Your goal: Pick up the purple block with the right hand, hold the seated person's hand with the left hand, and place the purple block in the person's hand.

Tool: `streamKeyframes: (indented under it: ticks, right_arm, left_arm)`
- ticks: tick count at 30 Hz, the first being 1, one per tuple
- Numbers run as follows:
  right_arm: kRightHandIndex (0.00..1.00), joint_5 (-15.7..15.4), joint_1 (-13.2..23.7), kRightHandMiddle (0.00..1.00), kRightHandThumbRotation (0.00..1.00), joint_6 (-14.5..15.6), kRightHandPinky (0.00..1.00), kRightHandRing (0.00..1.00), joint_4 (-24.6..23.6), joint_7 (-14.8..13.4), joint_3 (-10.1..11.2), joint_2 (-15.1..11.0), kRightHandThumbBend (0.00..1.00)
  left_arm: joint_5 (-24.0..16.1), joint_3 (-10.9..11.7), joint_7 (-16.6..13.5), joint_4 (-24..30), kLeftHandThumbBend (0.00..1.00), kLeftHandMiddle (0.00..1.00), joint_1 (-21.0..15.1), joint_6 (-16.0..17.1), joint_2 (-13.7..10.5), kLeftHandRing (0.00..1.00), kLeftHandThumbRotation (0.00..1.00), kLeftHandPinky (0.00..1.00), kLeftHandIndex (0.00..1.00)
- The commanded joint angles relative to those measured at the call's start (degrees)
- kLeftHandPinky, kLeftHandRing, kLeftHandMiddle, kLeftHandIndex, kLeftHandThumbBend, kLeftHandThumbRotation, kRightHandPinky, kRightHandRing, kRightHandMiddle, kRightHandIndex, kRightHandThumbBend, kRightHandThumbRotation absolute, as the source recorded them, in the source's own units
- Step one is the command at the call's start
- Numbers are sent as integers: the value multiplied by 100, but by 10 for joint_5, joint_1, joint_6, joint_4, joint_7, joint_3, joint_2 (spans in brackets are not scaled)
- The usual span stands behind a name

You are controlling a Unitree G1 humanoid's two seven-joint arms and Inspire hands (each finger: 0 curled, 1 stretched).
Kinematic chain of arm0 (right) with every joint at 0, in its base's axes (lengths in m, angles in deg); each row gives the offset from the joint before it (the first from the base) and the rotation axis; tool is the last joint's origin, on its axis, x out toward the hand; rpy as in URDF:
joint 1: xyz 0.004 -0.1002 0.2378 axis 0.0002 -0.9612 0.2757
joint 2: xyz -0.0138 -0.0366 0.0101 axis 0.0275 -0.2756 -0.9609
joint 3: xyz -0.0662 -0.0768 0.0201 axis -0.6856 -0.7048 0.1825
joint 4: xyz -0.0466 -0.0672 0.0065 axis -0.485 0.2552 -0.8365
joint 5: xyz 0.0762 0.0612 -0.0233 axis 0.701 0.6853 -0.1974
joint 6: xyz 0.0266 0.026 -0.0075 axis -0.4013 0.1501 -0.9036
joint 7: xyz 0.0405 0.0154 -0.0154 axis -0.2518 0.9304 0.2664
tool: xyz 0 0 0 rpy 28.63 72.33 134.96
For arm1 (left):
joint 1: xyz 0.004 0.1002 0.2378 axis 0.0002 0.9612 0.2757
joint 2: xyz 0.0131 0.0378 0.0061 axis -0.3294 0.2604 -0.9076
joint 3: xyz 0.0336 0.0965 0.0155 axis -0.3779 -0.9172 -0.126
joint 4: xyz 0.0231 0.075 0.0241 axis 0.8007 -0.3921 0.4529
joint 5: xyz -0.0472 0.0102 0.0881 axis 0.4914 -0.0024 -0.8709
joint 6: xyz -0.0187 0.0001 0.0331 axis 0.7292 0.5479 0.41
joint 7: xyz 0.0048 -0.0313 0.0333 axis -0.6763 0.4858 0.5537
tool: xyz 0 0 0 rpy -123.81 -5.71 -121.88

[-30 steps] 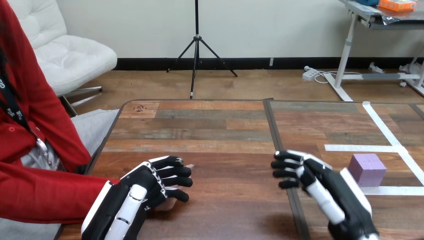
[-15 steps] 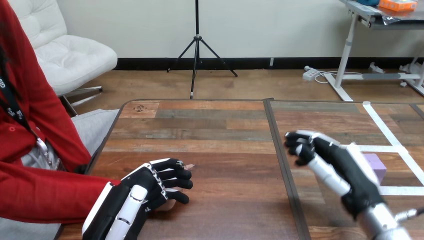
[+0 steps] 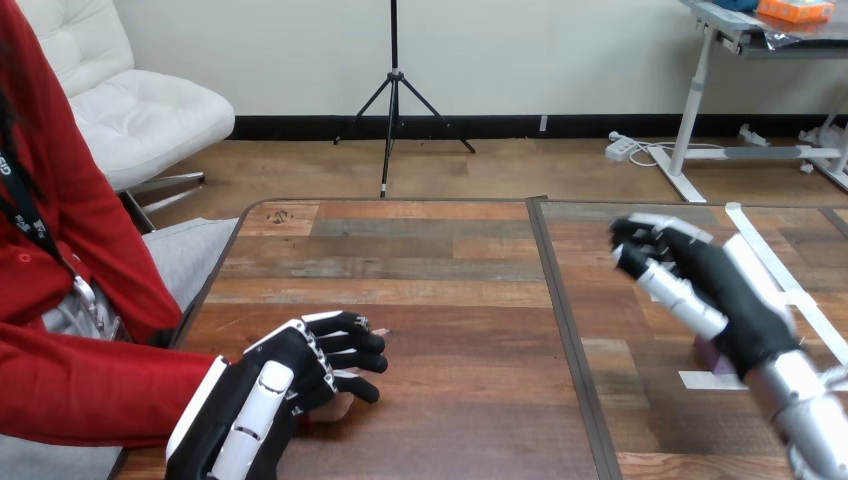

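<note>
You are hovering the right hand [image 3: 715, 290], loosely bent and empty, above the mostly hidden purple block [image 3: 706, 353] on the table — risking a blind, off-centre grasp — while the left hand [image 3: 285, 385] is curling over the person's hand [image 3: 340, 405].

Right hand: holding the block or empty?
Empty. Right hand hovers, loose fingers round nothing; purple block sits on the table, mostly hidden behind it.
</note>
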Motion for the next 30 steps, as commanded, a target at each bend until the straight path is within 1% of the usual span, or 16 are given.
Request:
streamKeyframes:
  ticks: [1,4,7,10,13,17,19,30]
  right_arm:
    - [80,-26,110,81,85,-24,74,80,45,-33,10,-49,84]
    - [81,-33,128,82,84,-22,75,81,75,-38,7,-58,85]
    - [81,-37,137,83,83,-22,76,83,90,-41,5,-63,88]
    - [82,-53,151,84,83,-13,76,84,109,-51,-2,-73,90]
    - [83,-68,163,84,82,-7,74,83,128,-60,-8,-82,92]
    - [84,-85,175,85,81,-4,74,84,146,-71,-16,-90,91]
    - [84,-92,181,86,78,-5,75,84,156,-76,-20,-93,90]
    - [86,-120,222,89,68,33,81,88,216,-87,-39,-108,87]
  left_arm:
    - [-1,-2,-1,2,51,66,-53,2,2,65,84,54,66]
    - [-4,-2,-2,-2,51,66,-53,9,4,64,83,54,66]
    - [-4,-2,-2,-2,50,66,-53,10,5,64,83,54,66]
    - [-5,-2,-3,-2,49,65,-52,10,5,63,83,53,65]
    - [-5,-1,-3,-4,49,65,-53,11,5,63,83,53,65]
    - [-6,0,-3,-7,49,65,-54,14,5,63,82,53,65]
    - [-8,1,-3,-7,49,65,-54,16,6,63,82,53,65]
    - [-12,4,-2,-11,48,65,-57,21,2,62,84,52,64]
